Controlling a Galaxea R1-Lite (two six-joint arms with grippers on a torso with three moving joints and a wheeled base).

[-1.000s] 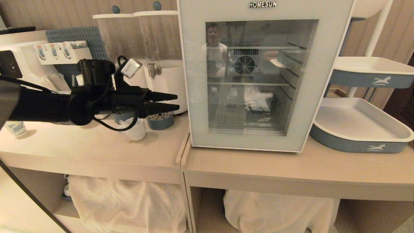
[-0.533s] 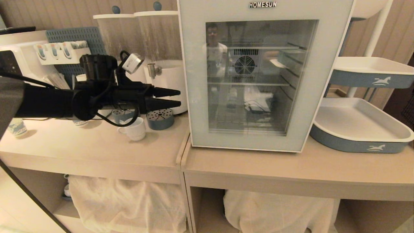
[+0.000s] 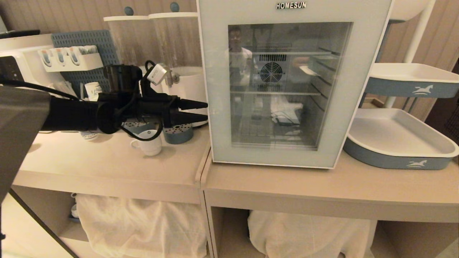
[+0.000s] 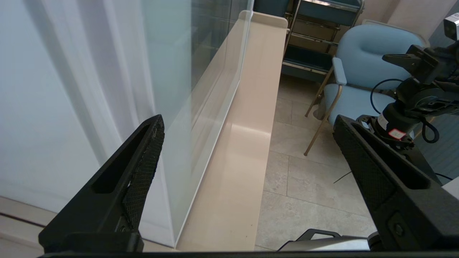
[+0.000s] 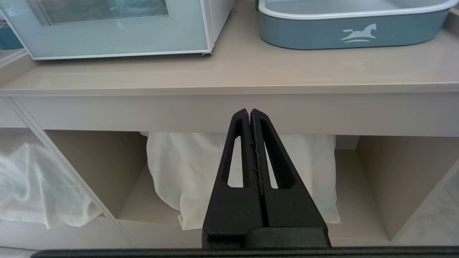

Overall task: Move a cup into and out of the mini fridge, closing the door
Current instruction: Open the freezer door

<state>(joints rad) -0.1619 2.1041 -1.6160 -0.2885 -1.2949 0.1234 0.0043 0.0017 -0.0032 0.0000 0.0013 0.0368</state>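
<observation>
Well below left gripper (image 3: 205, 111): cup (image 3: 150, 142)

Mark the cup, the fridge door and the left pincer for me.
cup (image 3: 152, 147): head view, on its white side wall.
door (image 3: 218, 107): head view, on the left frame strip.
left pincer (image 3: 200, 111): head view, midway between the open fingertips.

Tight gap at the fridge's left edge, open counter in front

The left gripper (image 3: 204, 111), fingers spread wide, sits level against the left edge of the shut door (image 3: 276, 157) of the mini fridge (image 3: 215, 71). Behind it stand a white dispenser (image 3: 190, 89) and a perforated blue disc (image 3: 178, 133); the cup (image 3: 150, 143) stands just below the arm. The counter (image 3: 287, 186) ahead of the door lies bare, bounded on the right by a blue-walled tray (image 3: 394, 161).
</observation>
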